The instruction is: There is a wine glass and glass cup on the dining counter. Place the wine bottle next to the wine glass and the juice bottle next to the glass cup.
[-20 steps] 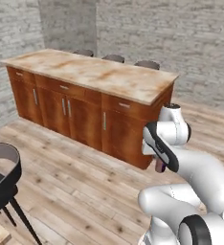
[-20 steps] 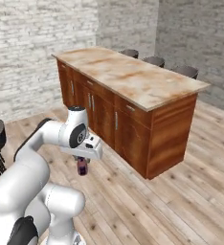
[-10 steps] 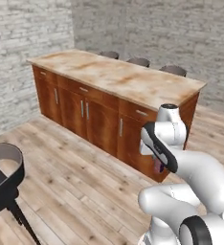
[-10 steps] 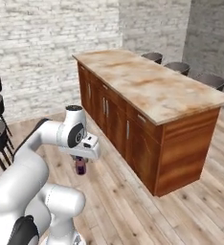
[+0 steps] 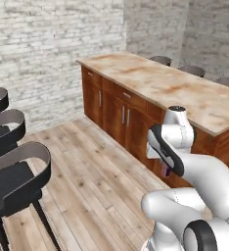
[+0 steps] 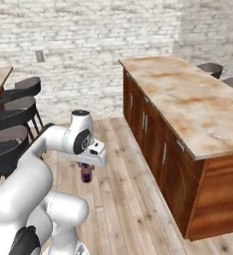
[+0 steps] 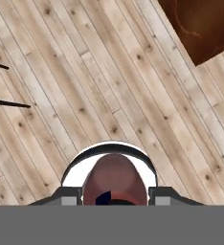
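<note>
The base has driven on, so the table [image 6: 188, 99] now stretches away on the arm's right with dark stools [image 6: 16, 107] coming into sight on its left, while the jaws of the gripper [image 6: 86, 172] stay shut on the juice bottle [image 6: 86, 173], hanging over the wood floor [image 6: 123, 199] beside that table.

A home kitchen: long marbled island surface [image 5: 155, 81] on wood cabinets, dark bar stools [image 5: 16, 186], plank floor [image 5: 87, 166], whitewashed brick walls [image 6: 78, 35].
</note>
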